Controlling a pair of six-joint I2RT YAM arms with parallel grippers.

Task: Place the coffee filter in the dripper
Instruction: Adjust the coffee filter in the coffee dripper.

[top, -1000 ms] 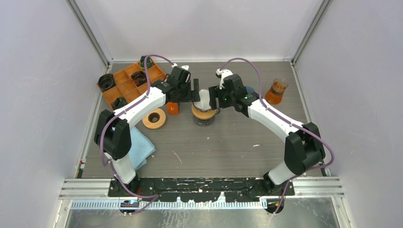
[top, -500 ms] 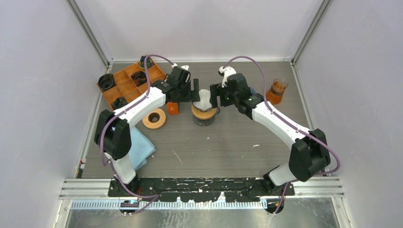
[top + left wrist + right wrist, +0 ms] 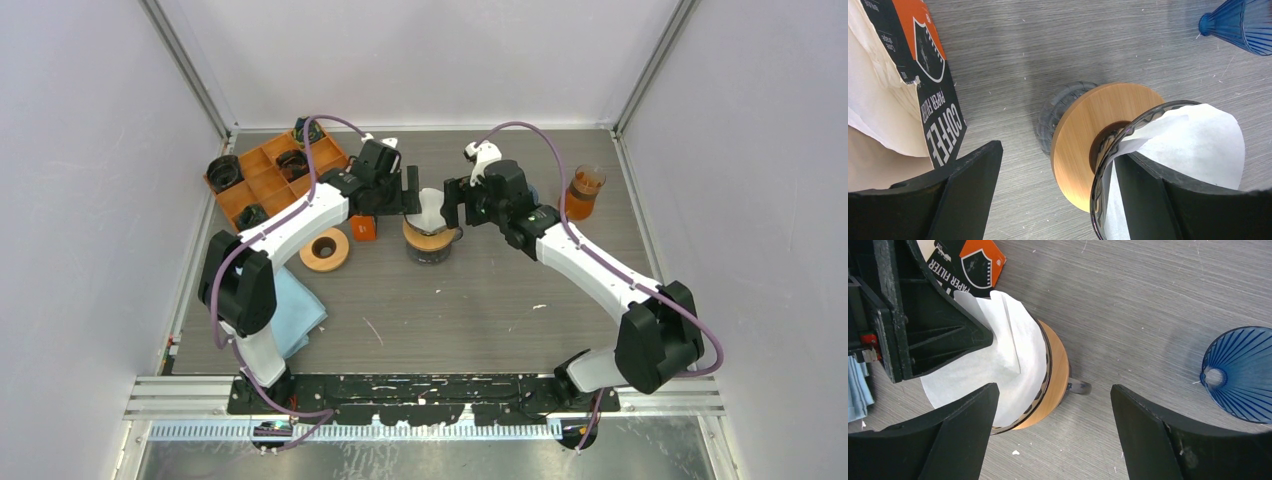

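In the wood-collared glass dripper sits a creased white paper filter.

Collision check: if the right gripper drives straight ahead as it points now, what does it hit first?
Probably the dripper, at its wooden collar next to the coffee filter; right gripper is open. Depth unclear.

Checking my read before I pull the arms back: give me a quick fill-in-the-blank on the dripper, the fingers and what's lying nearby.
1. The dripper with the wooden collar holds a white paper ____.
2. The left fingers and the right fingers are both ____.
3. The ribbed cone lying on the table beside the dripper is ____ in colour.
Missing words: filter; open; blue.
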